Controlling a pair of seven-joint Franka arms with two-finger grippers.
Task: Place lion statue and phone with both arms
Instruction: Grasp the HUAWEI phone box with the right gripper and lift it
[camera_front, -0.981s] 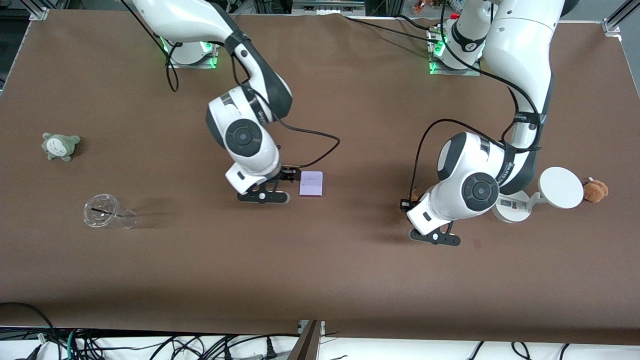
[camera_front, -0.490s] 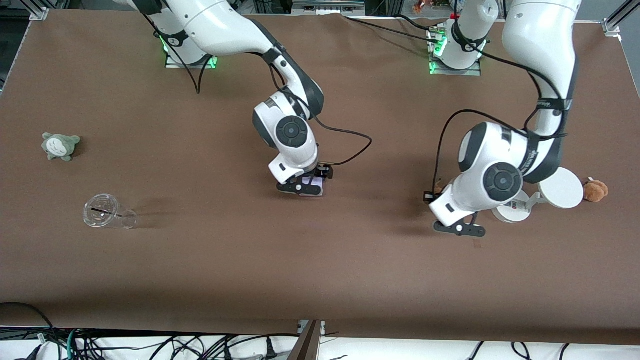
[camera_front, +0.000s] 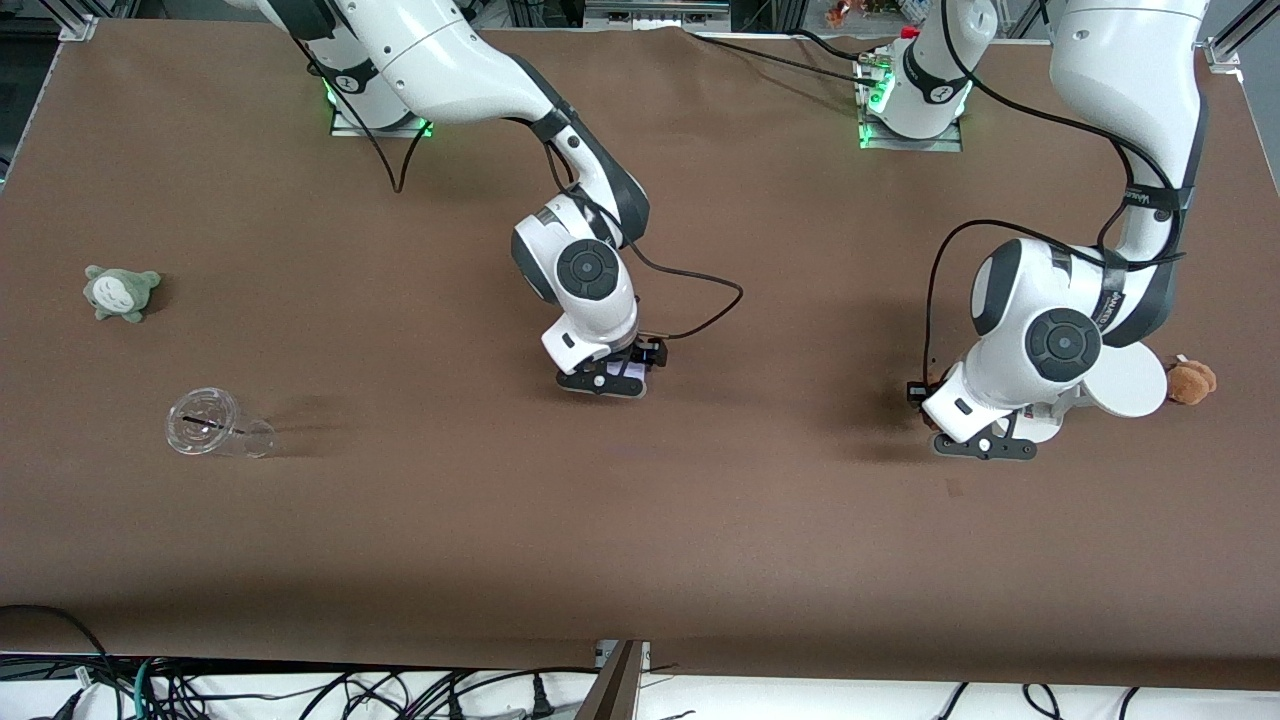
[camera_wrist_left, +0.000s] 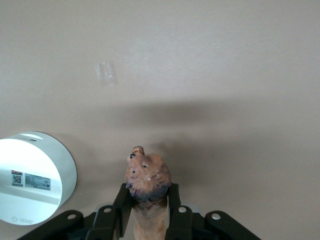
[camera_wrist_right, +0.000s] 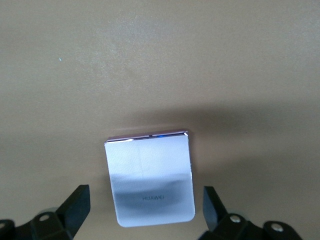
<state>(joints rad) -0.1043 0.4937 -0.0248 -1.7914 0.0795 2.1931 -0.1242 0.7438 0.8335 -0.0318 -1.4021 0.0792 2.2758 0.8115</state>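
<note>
Phone (camera_wrist_right: 150, 177), flat glossy rounded rectangle, lies between right gripper (camera_wrist_right: 145, 210) fingers

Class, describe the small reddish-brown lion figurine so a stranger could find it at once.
Start at the white round-based stand with a disc toward the left arm's end of the brown table. Over the table beside its base, the left gripper is shut on the lion figurine. Unlike the rounder fluffy brown plush toy, it is slim, hard-looking and dark-maned.

Phone (camera_front: 622, 372) mostly hidden under right gripper (camera_front: 604, 384); lion statue (camera_wrist_left: 148, 186) cut by frame edge.
</note>
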